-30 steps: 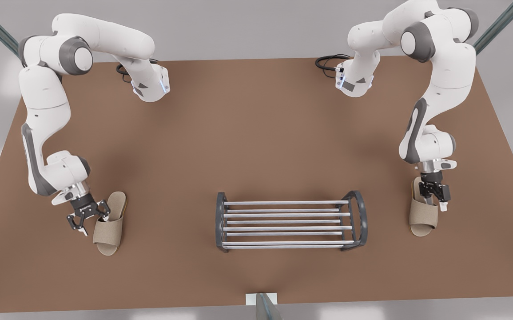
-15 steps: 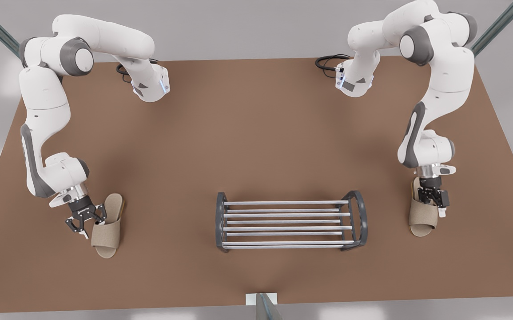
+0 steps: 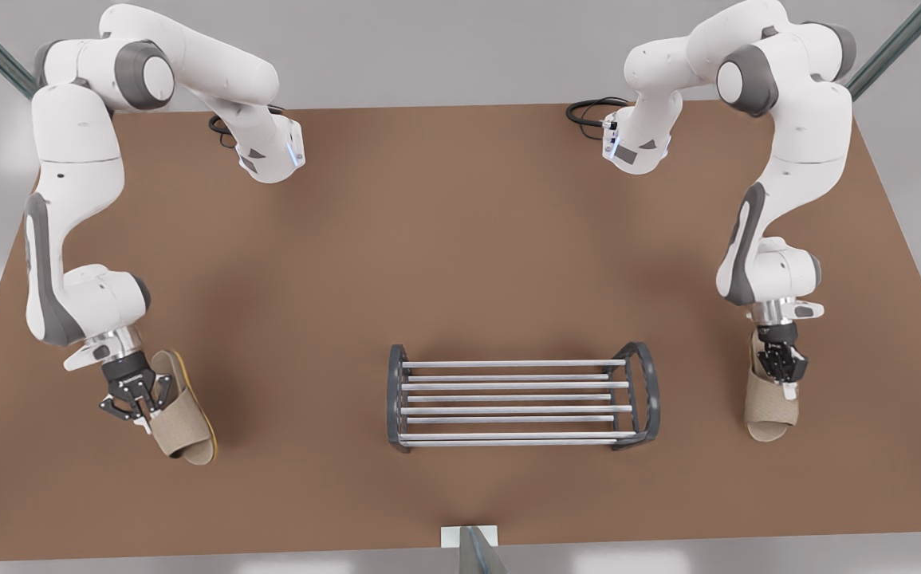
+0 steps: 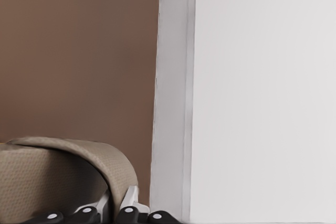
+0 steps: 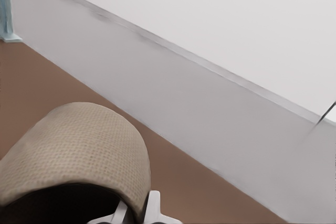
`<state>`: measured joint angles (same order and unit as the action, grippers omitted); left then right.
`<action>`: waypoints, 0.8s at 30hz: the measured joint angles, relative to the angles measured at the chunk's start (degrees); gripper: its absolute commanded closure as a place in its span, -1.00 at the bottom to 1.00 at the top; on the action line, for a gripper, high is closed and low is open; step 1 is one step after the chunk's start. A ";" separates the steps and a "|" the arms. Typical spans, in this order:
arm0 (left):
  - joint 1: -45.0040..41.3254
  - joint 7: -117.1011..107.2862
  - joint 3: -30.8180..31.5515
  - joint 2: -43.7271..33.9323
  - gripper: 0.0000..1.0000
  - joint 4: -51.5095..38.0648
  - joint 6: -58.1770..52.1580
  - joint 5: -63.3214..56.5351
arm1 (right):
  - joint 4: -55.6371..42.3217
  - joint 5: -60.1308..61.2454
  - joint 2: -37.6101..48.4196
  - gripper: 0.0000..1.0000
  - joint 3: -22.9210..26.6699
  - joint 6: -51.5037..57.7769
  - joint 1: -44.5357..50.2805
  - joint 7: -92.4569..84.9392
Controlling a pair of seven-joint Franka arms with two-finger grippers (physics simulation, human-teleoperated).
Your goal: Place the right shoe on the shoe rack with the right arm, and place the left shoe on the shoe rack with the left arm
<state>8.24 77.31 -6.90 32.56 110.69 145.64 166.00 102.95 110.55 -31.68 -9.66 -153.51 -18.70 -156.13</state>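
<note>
The left shoe [image 3: 181,422], a beige open-toe slipper with a yellow sole edge, hangs tilted at the front view's left. My left gripper [image 3: 135,408] is shut on the side of its strap. The left wrist view shows the strap [image 4: 47,177] beside the left gripper [image 4: 115,211]. At the front view's right, my right gripper [image 3: 783,373] is shut on the strap of the right shoe [image 3: 769,406], which points toward the table's front edge. The right wrist view has that strap [image 5: 79,150] beside the right gripper [image 5: 137,211]. The shoe rack [image 3: 508,363] stands between them, with nothing on it.
The brown table [image 3: 460,239] has open room behind the rack and on both sides of it. A teal post [image 3: 472,550] stands at the middle of the front edge. Black cables lie by the arm bases at the back.
Both grippers have shut on the slipper straps. The left slipper has rolled and turned, showing its yellow sole edge, and shifted toward the table's left. The right slipper has tipped and shifted toward the front edge.
</note>
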 measured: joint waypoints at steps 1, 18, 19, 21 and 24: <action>0.02 -0.24 0.46 -2.41 0.57 -0.95 1.60 0.00 | -0.49 -1.08 1.64 0.57 0.05 -0.19 1.67 0.10; 7.13 -3.25 23.07 -10.26 0.57 -28.01 49.65 0.00 | -13.51 2.37 11.61 0.57 0.16 -35.00 54.90 8.48; 7.08 -3.34 23.95 -10.25 0.57 -28.52 50.58 0.00 | -13.28 3.13 11.54 0.57 0.30 -37.06 57.42 9.39; 7.07 -3.49 24.67 -10.26 0.57 -29.58 52.03 0.00 | -13.81 4.17 9.89 0.57 0.61 -40.28 61.41 11.32; 7.38 -3.69 24.84 -10.32 0.57 -29.93 53.47 0.00 | -15.63 5.15 6.44 0.57 0.88 -43.48 65.75 14.74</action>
<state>15.62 73.62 17.93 22.24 80.76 199.11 166.00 87.32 115.70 -25.24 -8.78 -196.99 47.05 -141.39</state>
